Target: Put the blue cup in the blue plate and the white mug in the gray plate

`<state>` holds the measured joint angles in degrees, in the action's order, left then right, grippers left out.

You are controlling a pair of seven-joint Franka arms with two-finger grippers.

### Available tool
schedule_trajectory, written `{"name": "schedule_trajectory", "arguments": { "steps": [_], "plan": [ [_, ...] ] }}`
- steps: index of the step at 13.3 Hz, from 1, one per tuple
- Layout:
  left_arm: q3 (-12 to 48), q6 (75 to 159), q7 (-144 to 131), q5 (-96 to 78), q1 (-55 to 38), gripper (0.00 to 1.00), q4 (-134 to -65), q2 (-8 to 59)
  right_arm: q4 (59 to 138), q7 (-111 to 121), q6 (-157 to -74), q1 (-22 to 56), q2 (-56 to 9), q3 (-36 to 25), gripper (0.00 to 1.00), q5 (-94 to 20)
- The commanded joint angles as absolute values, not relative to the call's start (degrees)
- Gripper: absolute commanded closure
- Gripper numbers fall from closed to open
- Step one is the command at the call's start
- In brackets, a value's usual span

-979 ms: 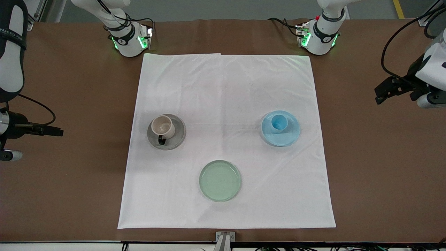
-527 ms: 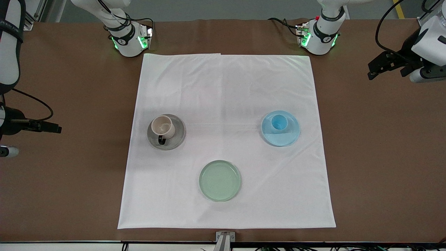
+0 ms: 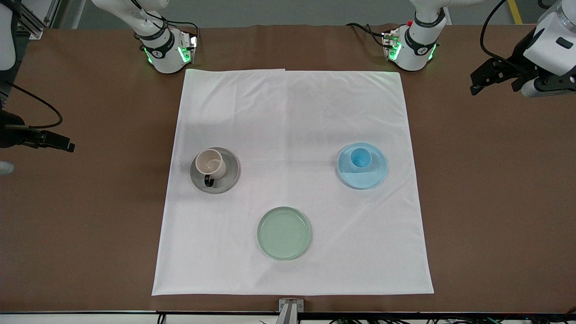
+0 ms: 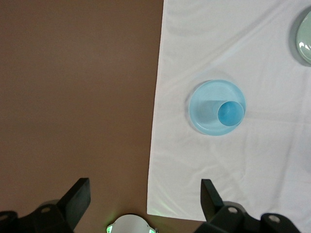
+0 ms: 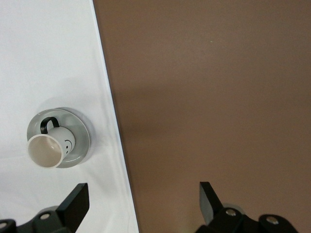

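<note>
Left gripper (image 3: pixel 478 83): up over bare brown table (image 3: pixel 495 202) at the left arm's end, clear of the cloth (image 3: pixel 292 112). Jaws spread wide, nothing between them; both fingers (image 4: pixel 77 196) show in the left wrist view with open table between.
Right gripper (image 3: pixel 63 143): over bare table at the right arm's end, off the cloth's edge. Jaws spread, nothing held; fingers (image 5: pixel 75 201) stand well apart in the right wrist view.
Cup (image 3: pixel 360 158): upright in the blue plate (image 3: pixel 371 177), off centre, close to the rim on the side toward the arm bases. Well apart from the left jaws and lower than them. Left wrist view confirms the cup (image 4: pixel 230 113) within the plate (image 4: pixel 204 109).
Mug (image 3: pixel 210 164): upright in the gray plate (image 3: pixel 227 180), black handle pointing toward the front camera. Well apart from the right jaws. Right wrist view shows the mug (image 5: pixel 48 148) overlapping the plate (image 5: pixel 80 138) rim as seen from that angle.
Green plate (image 3: pixel 284 233): on the cloth, nearest the front camera, between the other two plates, nothing on it. Far from both sets of jaws.
Cloth: white, flat, carries all three plates.
</note>
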<state>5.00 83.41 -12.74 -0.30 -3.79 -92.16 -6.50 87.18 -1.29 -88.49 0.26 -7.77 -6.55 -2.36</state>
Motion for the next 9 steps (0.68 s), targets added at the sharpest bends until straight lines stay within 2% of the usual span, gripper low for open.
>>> {"name": "schedule_trajectory", "arguments": {
  "steps": [1,9],
  "plan": [
    [4.5,86.1,-11.9,-0.4,-4.0,0.0,-93.6,-7.7,91.2,-1.1,-87.8,-0.8,-2.0,-5.4,0.0,-2.7],
    [4.8,89.7,-11.9,1.3,-4.1,0.0,-93.6,-6.9,90.4,-1.0,-82.9,-1.0,4.6,-4.4,0.0,-2.6]
  ]
}}
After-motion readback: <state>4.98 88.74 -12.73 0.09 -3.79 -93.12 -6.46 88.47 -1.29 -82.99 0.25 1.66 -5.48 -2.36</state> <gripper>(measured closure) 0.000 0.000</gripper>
